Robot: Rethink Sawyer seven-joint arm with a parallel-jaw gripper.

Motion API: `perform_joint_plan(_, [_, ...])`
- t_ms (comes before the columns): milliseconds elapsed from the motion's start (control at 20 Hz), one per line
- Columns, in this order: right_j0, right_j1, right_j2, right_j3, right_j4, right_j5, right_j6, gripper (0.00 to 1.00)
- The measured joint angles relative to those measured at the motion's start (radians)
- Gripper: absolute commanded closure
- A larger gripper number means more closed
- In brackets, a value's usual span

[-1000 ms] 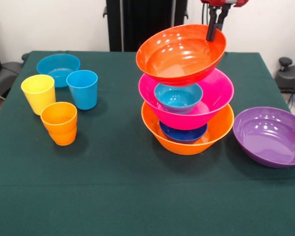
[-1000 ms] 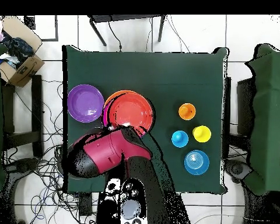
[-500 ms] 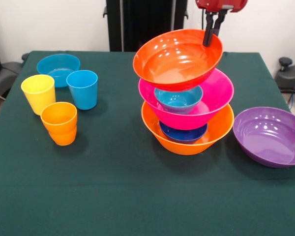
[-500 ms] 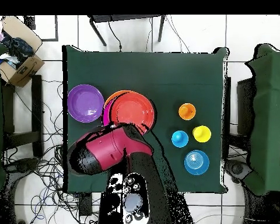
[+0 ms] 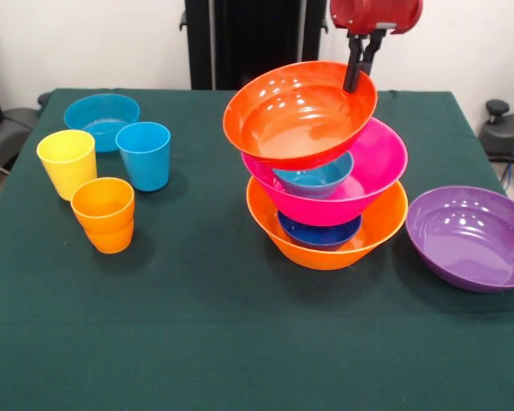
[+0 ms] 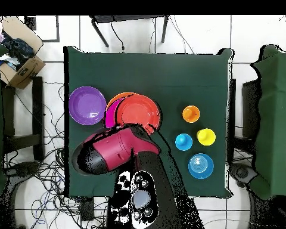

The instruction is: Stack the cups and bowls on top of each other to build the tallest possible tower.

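Observation:
The tower stands right of centre: a large orange bowl (image 5: 325,247) at the base, a dark blue bowl (image 5: 319,233) in it, then a pink bowl (image 5: 384,161) holding a small teal bowl (image 5: 319,178). Above them a wide red-orange bowl (image 5: 295,116) hangs tilted, partly covering the teal one. My gripper (image 5: 353,75) is shut on its far right rim. From overhead the red-orange bowl (image 6: 138,113) hides most of the pile, and my arm (image 6: 109,152) hides the gripper. The yellow cup (image 5: 67,163), light blue cup (image 5: 143,155) and orange cup (image 5: 104,214) stand upright at the left.
A purple bowl (image 5: 471,238) sits alone on the green cloth to the right of the tower. A shallow light blue bowl (image 5: 101,118) lies behind the cups. In the overhead view a cardboard box (image 6: 17,52) stands off the table.
My gripper has carried the red-orange bowl leftward in the front view and a little lower, so it now covers more of the teal bowl. Nothing else has moved.

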Motion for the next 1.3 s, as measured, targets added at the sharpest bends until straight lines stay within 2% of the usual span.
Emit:
perform_joint_plan(850, [-0.005, 0.006, -0.001, 0.0, 0.0, 0.0, 0.0, 1.0])
perform_joint_plan(900, [-0.002, 0.006, -0.001, 0.0, 0.0, 0.0, 0.0, 0.0])
perform_joint_plan(1300, [-0.001, 0.002, -0.001, 0.0, 0.0, 0.0, 0.0, 0.0])
